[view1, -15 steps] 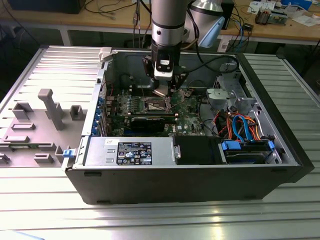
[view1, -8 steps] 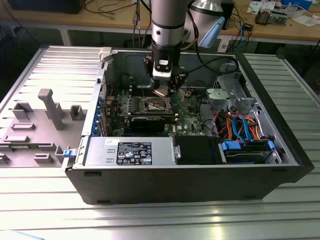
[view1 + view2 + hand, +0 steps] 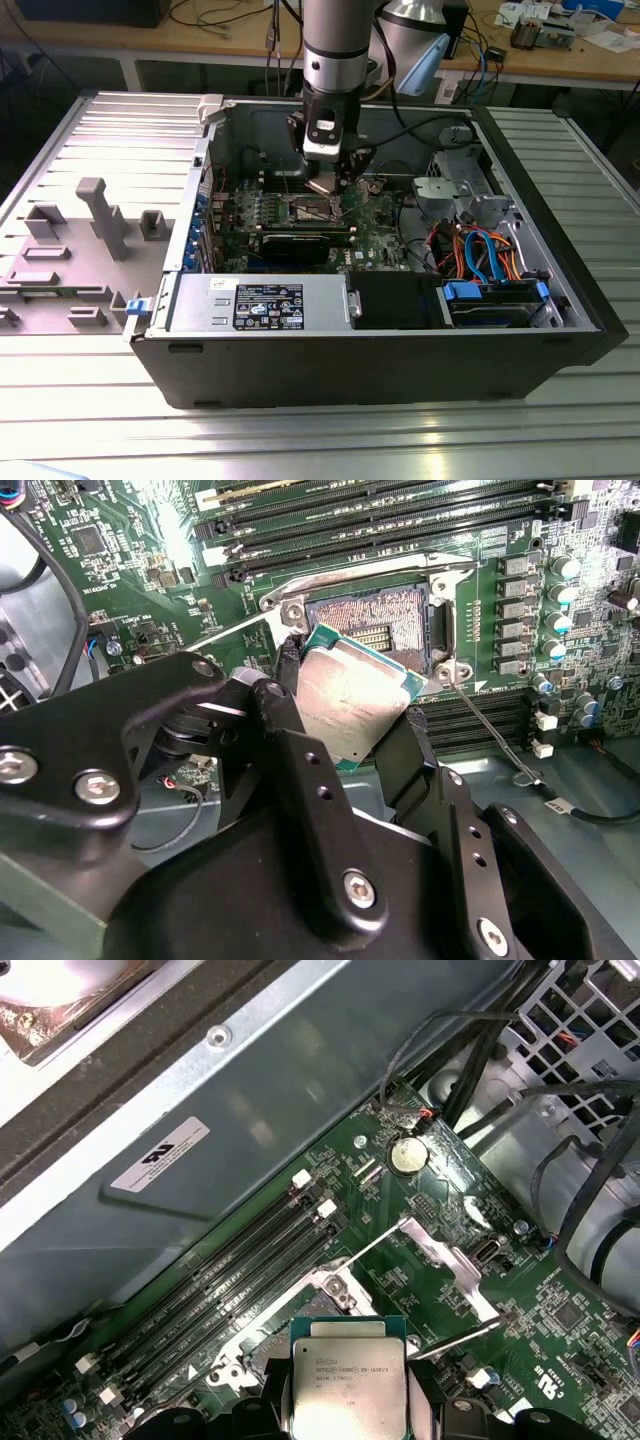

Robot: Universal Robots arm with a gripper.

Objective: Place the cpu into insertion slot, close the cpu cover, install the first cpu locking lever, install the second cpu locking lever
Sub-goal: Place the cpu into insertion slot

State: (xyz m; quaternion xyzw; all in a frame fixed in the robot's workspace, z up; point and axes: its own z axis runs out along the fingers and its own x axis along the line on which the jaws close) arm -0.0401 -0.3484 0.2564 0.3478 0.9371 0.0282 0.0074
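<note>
gripper (image 3: 344, 706) holds cpu (image 3: 355, 690) (tilted) above insertion slot (image 3: 372, 615).

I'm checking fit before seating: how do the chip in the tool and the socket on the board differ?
The chip has a smooth dull-silver top; the socket shows a grid of fine contacts. The chip is held tilted in the tool, above the board; the socket lies flat in the green board, uncovered. Both are square.

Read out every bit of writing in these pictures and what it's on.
cpu top: several printed lines, 'INTEL XEON' among them, the rest hard to read.
White sticker on the case wall: a dark mark, blurred.
Black label on the silver box: white print, too small.
Circuit board: white lettering, blurred.
Nothing else can be quoted.
</note>
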